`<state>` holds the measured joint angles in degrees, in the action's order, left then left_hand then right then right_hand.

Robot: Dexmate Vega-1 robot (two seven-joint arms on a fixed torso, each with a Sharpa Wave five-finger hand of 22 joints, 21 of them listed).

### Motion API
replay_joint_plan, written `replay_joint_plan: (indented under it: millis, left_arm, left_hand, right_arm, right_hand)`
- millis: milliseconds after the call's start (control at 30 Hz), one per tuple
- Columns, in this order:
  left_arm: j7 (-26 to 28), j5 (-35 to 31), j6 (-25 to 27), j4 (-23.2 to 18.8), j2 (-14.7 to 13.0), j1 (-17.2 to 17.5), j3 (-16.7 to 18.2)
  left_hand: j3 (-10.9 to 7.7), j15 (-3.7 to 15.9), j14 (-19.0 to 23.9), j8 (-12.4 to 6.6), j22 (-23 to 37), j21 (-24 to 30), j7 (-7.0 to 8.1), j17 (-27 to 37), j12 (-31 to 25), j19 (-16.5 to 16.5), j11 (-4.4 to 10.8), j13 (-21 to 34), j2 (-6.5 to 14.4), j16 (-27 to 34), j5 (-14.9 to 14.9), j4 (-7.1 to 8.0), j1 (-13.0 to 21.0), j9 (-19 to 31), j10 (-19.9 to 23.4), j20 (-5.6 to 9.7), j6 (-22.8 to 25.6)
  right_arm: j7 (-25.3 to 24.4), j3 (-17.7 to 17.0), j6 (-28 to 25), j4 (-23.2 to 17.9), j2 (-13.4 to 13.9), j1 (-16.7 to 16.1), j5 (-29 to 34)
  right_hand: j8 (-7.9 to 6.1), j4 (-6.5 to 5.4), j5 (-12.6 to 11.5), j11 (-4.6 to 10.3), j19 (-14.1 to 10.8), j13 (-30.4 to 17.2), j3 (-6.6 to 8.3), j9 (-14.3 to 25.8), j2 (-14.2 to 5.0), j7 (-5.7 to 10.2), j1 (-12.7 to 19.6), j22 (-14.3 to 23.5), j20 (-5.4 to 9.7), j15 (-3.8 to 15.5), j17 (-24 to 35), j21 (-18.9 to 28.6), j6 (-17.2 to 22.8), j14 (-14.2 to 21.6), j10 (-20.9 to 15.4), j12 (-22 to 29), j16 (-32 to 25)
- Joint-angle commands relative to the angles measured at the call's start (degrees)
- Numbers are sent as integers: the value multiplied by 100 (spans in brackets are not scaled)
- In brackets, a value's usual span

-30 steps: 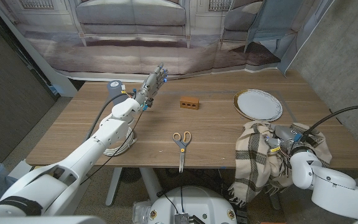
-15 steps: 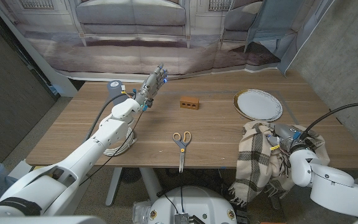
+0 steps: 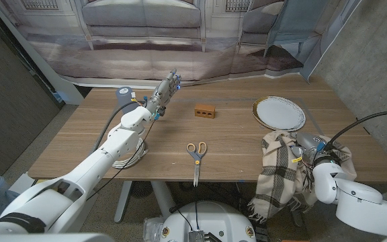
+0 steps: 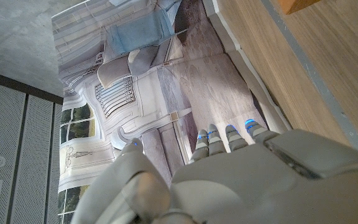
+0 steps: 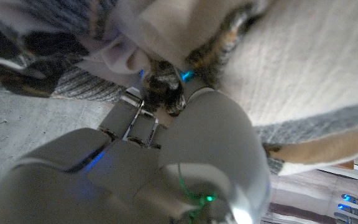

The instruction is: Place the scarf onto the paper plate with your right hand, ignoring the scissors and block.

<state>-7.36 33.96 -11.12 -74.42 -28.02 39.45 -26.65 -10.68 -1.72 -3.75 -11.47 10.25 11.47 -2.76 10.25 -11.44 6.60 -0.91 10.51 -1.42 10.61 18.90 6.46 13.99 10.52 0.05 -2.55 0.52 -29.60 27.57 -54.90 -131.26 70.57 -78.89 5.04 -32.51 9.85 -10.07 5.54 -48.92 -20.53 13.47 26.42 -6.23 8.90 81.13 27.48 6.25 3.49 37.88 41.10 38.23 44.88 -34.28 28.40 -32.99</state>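
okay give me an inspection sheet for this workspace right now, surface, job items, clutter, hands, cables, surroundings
Surface: wooden table, plain top.
Job's things: plaid scarf bunched at the near right edge, part hanging over it; paper plate bare, at the far right, apart from the scarf.
Clutter: scissors near the front middle; small brown block beyond them.
Hands: right hand gripping scarf folds; left hand raised over the far left of the table, fingers straight, holding nothing.
Cables: black cable looping to the right arm; white coil by the left arm.
Surroundings: printed backdrop behind the table.
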Motion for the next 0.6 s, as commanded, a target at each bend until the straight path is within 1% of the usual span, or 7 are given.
replay_joint_plan:
  millis: [33,167,200,333,367,400,600]
  left_arm:
    - [-8,2,0,54,22,-37,-13]
    - [-15,4,-20,48,26,-35,-10]
    - [-10,9,-30,48,33,-30,-6]
    - [-26,11,-32,54,30,-33,-8]
    - [-25,6,-35,57,31,-33,-10]
    - [-23,8,-33,56,32,-32,-10]
    - [-52,13,-23,100,48,-51,-26]
  left_hand:
    - [31,-19,12,11,25,14,-9,31,-27,30,16,32,47,23,25,-8,18,18,20,-23,49]
    - [36,-19,13,11,25,15,-11,31,-27,26,11,32,49,24,25,-8,19,18,21,-21,50]
    - [37,-17,16,10,25,15,-14,31,-28,27,15,32,50,25,25,-8,20,18,23,-22,52]
    - [43,-16,16,12,25,15,-12,31,-29,27,20,32,53,25,26,-7,22,18,29,-23,48]
    - [44,-19,15,11,25,15,-17,31,-30,29,16,32,54,24,26,-7,22,18,30,-24,50]
    - [45,-16,16,11,25,15,-19,31,-30,29,13,32,54,25,26,-7,23,18,31,-24,51]
    - [51,-18,19,11,25,15,-20,31,-26,28,7,32,57,26,26,-7,25,18,22,-21,54]
  right_arm:
    - [-320,-123,242,101,-110,-102,215]
    - [-472,-218,336,135,-184,-185,268]
    - [-508,-260,386,141,-188,-225,266]
    - [-609,-369,406,133,-245,-327,298]
    - [-617,-392,402,126,-251,-347,304]
    - [-629,-416,410,122,-253,-372,313]
    - [-746,-606,400,78,-345,-533,332]
  right_hand:
    - [-202,-23,-47,58,45,-271,-79,145,77,-33,452,407,654,1011,268,561,307,310,-260,93,-110]
    - [-351,-61,-65,68,139,-482,-89,229,69,-103,625,678,655,1005,370,967,537,482,-422,149,-87]
    - [-380,-71,-71,110,158,-549,-91,252,59,-115,670,754,658,1003,409,1090,568,550,-493,175,-93]
    - [-410,-85,-81,129,178,-659,-104,250,43,-123,726,866,664,997,504,1283,631,692,-588,211,-147]
    - [-427,-87,-84,101,182,-686,-105,248,38,-156,741,891,668,994,525,1326,672,712,-631,229,-152]
    - [-451,-91,-86,124,173,-722,-113,265,38,-165,753,922,674,990,558,1385,702,741,-713,262,-169]
    - [-499,-97,-104,155,220,-839,-109,314,7,-173,807,999,682,974,638,1522,739,805,-766,292,-187]
